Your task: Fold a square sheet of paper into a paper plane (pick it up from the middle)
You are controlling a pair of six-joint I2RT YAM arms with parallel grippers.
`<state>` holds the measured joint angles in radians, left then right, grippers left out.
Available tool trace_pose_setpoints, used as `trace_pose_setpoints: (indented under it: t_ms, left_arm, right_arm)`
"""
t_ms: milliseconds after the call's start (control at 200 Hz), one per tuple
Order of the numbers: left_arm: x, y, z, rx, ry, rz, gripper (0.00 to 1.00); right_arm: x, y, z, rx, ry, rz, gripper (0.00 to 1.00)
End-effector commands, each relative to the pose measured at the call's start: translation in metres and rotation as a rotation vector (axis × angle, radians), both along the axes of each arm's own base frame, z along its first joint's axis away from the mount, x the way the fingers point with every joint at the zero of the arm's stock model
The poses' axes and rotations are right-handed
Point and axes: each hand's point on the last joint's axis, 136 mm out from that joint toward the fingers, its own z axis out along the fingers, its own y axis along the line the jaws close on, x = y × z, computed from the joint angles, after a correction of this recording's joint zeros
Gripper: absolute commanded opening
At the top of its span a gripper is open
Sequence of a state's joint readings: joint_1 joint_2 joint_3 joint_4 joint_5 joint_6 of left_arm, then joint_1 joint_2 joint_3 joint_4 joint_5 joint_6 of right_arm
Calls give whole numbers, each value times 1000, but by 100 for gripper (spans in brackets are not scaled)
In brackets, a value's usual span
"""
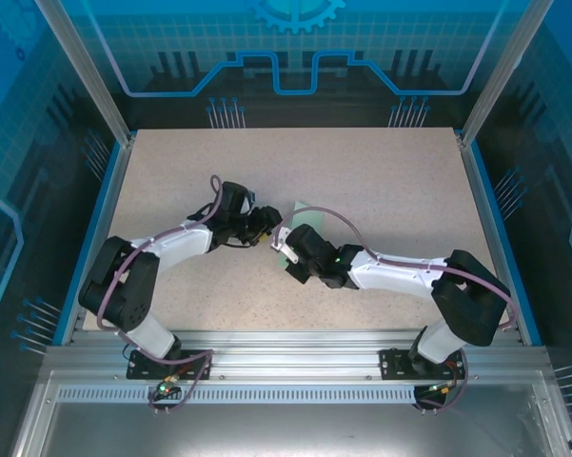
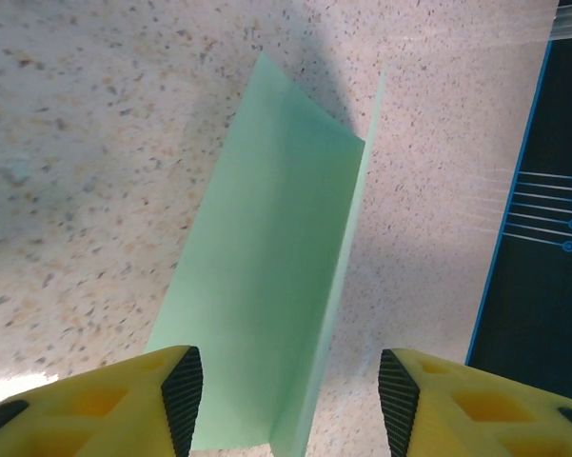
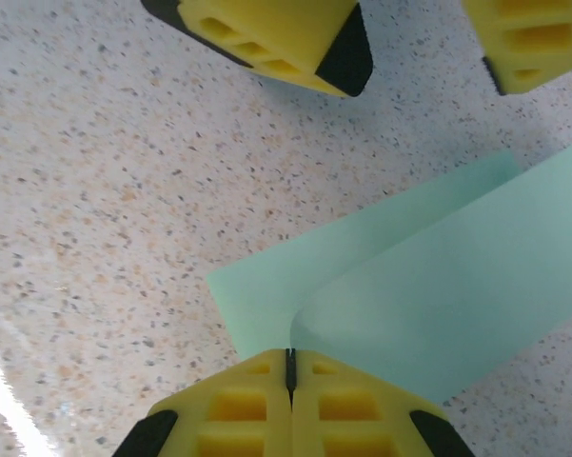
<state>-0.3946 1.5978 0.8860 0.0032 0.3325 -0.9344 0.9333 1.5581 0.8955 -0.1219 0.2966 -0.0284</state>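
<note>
Square sheet of paper [image 3: 438, 305], one, folded over, right jaws clenched on its edge, left jaws released, spread apart

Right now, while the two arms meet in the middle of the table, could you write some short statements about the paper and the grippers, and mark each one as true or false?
1. The right gripper is shut on the green paper. True.
2. The left gripper is shut. False: its yellow fingers stand well apart, with the paper rising in the gap between them.
3. The paper lies flat and unfolded on the table. False: it is bent over into two layers, and one end is pinched and lifted.
4. The table has a speckled beige surface. True.
</note>
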Motion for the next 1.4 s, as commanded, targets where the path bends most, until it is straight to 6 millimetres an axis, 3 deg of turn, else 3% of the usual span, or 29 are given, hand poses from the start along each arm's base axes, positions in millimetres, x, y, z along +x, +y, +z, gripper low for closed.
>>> trace_pose_setpoints:
  t_ms: [0, 120, 150, 340, 495, 770, 1015, 1395]
  left_arm:
    - [-12, 13, -1, 55, -5, -2, 56]
    - [-20, 16, 3, 59, -19, -11, 55]
    - [-22, 17, 4, 60, -22, -12, 55]
    - [-28, 16, 12, 50, -41, -33, 55]
    - [-29, 14, 9, 50, -35, -48, 55]
    - [-33, 1, 2, 57, -25, -109, 55]
    - [-38, -8, -3, 67, -19, -152, 52]
    - [-50, -28, -11, 94, -4, -243, 49]
  right_arm:
    - [-9, 7, 11, 87, 77, -6, 0]
    - [-17, 16, 14, 156, 102, 27, 0]
    - [-23, 11, 3, 145, 122, 33, 0]
    - [-36, 16, -1, 197, 150, 92, 0]
    - [-29, 8, -16, 206, 196, 30, 0]
    - [-16, -5, -24, 431, 400, -51, 0]
    - [-7, -20, -40, 462, 482, -117, 0]
    - [7, -37, -43, 562, 588, -144, 0]
